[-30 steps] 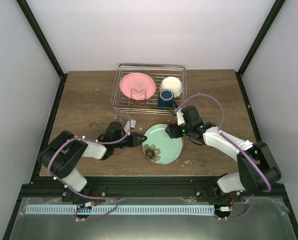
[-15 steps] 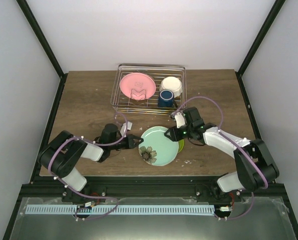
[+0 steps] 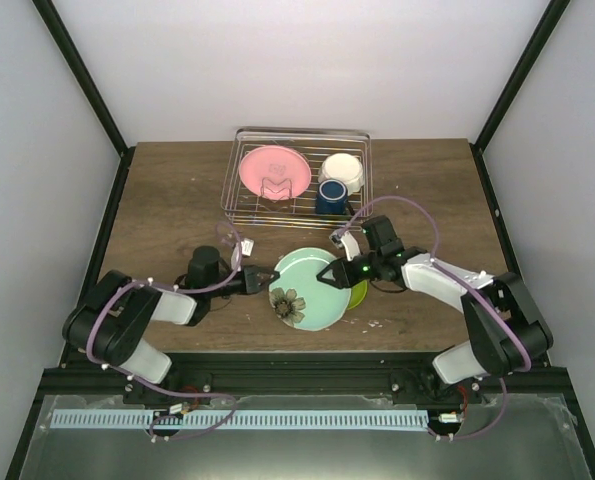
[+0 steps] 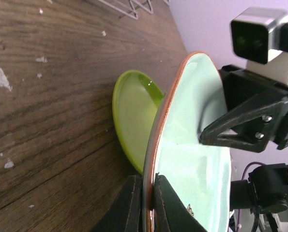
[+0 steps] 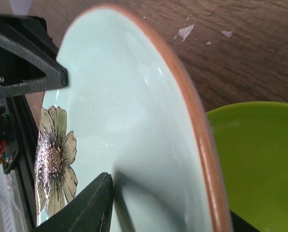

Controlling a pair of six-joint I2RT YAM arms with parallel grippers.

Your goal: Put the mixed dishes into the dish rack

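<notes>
Tilting up on edge now, the mint plate (image 3: 305, 292) has left its flat rest: a second ago it lay lower and further right, covering the lime plate (image 3: 358, 292). It has since swung left and stood up, so the lime plate shows beside it on the desk (image 3: 167, 215). In the left wrist view the lime plate sits behind the mint plate's back, close to it or touching, I cannot tell which.

The left gripper (image 3: 268, 281) stays clenched on the mint plate's left rim, with the rim pinched between both fingers in its own view. The right gripper (image 3: 330, 275) was wider a second ago. It has narrowed onto the right rim, one finger flat on the plate's face and the other behind the edge, and it is still closing, not yet grasping.

The mint plate is therefore held by the left gripper only at mid-desk, in front of the rack (image 3: 297, 130) and well short of it. The pink plate (image 3: 269, 168), bowl (image 3: 342, 168) and mug (image 3: 331, 196) are already in the rack.

My read is a two-arm lift or a handover, probably to the right arm, which is nearer the rack. The mint plate still has to go in, and then the lime one. The main risk is the plate slipping, since it is gripped only at its thin rim.
</notes>
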